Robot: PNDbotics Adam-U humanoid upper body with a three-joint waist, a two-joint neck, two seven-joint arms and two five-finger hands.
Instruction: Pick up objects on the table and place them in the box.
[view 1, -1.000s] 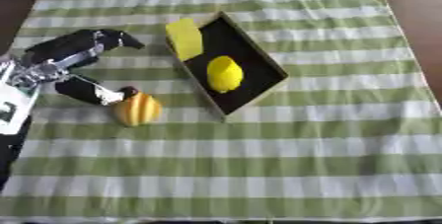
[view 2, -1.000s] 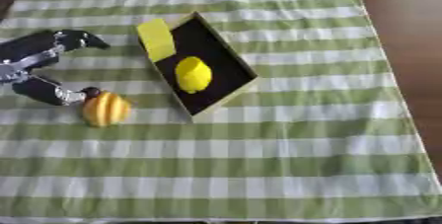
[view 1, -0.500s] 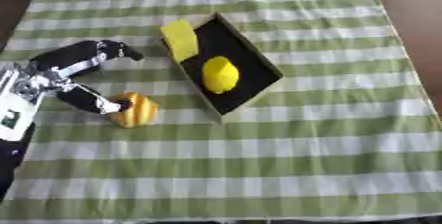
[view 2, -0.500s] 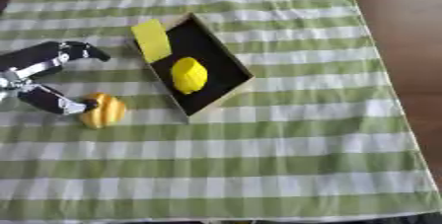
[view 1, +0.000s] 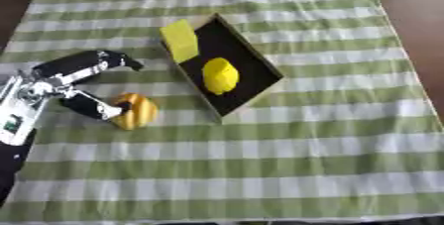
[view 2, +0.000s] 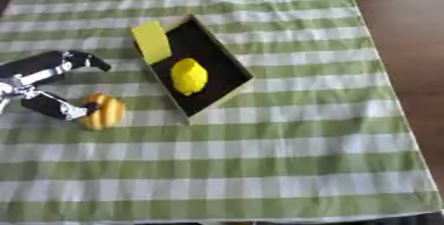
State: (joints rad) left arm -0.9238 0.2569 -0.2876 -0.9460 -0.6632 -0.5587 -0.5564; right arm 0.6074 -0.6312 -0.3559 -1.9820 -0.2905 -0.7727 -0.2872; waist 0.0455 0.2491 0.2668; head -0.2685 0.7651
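1. Since a moment ago, the left hand [view 1: 61, 83] has turned, and its thumb now touches the orange and yellow fruit [view 1: 135, 111].
2. Its fingers are spread apart over the green checked cloth [view 1: 329, 140], holding nothing.
3. Right of it, the box [view 1: 251, 70] has not moved.
4. A yellow lemon [view 1: 219, 75] lies inside, with a yellow block [view 1: 180, 40] at the far end.

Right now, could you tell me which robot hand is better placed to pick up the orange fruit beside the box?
The left robot hand: its thumb already touches the orange fruit left of the box. The right robot hand shows in neither view.
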